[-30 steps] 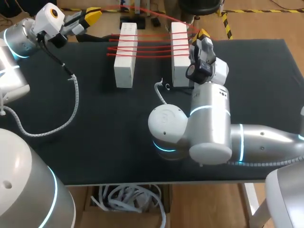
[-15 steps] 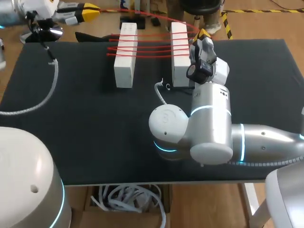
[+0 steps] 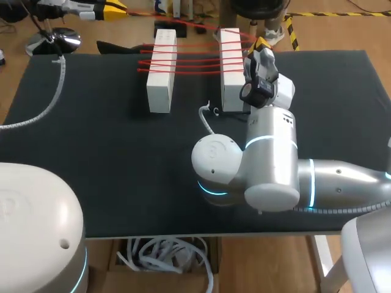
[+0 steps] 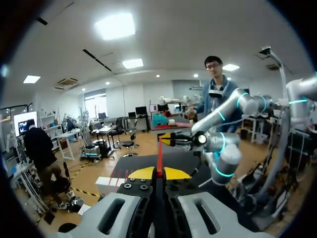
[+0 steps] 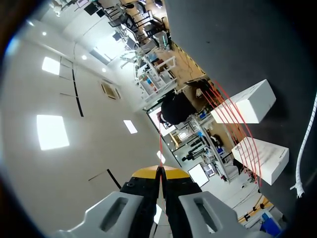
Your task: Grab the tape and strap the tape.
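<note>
My right gripper is at the far end of the right-hand white rectangular block, its yellow tips pinched shut on the thin red tape. The tape spans in several strands across to the left-hand white rectangular block. Both blocks stand on the black table. Past the far edge, my left gripper is likewise clamped on the tape.
</note>
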You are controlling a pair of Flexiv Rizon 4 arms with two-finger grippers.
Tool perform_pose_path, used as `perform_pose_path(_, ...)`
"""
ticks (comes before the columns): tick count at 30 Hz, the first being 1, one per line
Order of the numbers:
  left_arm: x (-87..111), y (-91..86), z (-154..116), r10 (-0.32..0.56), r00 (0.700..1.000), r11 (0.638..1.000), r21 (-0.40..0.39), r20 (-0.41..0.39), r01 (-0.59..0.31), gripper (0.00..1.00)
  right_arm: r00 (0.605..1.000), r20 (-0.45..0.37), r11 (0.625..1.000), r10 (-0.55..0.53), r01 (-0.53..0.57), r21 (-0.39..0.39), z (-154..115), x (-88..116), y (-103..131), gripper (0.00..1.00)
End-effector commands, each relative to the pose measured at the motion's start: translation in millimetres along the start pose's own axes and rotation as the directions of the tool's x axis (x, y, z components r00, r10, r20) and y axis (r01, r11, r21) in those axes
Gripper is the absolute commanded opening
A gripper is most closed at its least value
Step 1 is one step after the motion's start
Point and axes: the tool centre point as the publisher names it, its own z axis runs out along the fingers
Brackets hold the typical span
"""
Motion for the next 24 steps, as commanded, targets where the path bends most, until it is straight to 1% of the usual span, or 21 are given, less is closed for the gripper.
perform_pose_path(1,7.4,-10.4,4.7,-0.054,0.998,0.949,-0.313,-0.015,0.047,0.00,1.000,0.005,1.000,-0.002,0.002,-0.002,0.3,2.6,0.1,0.00)
perform_pose_path(2,7.9,-10.2,6.5,-0.063,0.998,0.941,-0.335,-0.022,0.052,0.00,1.000,0.005,1.000,-0.002,0.002,-0.002,0.3,2.6,0.1,0.00)
perform_pose_path(3,8.9,-11.0,10.8,-0.069,0.997,0.926,-0.375,-0.028,0.054,0.00,1.000,0.005,1.000,-0.002,0.002,-0.002,0.3,2.6,0.1,0.00)
perform_pose_path(4,9.3,-11.5,13.0,-0.068,0.997,0.919,-0.390,-0.034,0.050,0.00,1.000,0.005,1.000,-0.002,0.002,-0.002,0.3,2.6,0.1,0.00)
perform_pose_path(5,9.9,-10.9,17.5,-0.076,0.996,0.903,-0.427,-0.049,0.048,0.00,1.000,0.005,1.000,-0.002,0.002,-0.002,0.3,2.6,0.1,0.00)
perform_pose_path(7,10.9,-8.9,22.0,-0.055,0.997,0.898,-0.439,-0.057,0.025,0.00,1.000,0.005,1.000,-0.002,0.002,-0.002,0.3,2.6,0.1,0.00)
perform_pose_path(8,10.5,-9.0,25.1,-0.046,0.996,0.893,-0.451,-0.075,0.008,0.00,1.000,0.005,1.000,-0.002,0.002,-0.002,0.3,2.6,0.1,0.00)
perform_pose_path(9,9.9,-9.2,27.8,-0.029,0.996,0.895,-0.445,-0.089,-0.013,0.00,1.000,0.005,1.000,-0.002,0.002,-0.002,0.3,2.6,0.1,0.00)
perform_pose_path(24,9.9,-9.2,27.8,-0.029,0.996,0.895,-0.445,-0.089,-0.013,0.00,1.000,0.005,1.000,-0.002,0.002,-0.002,0.3,2.6,0.1,0.00)
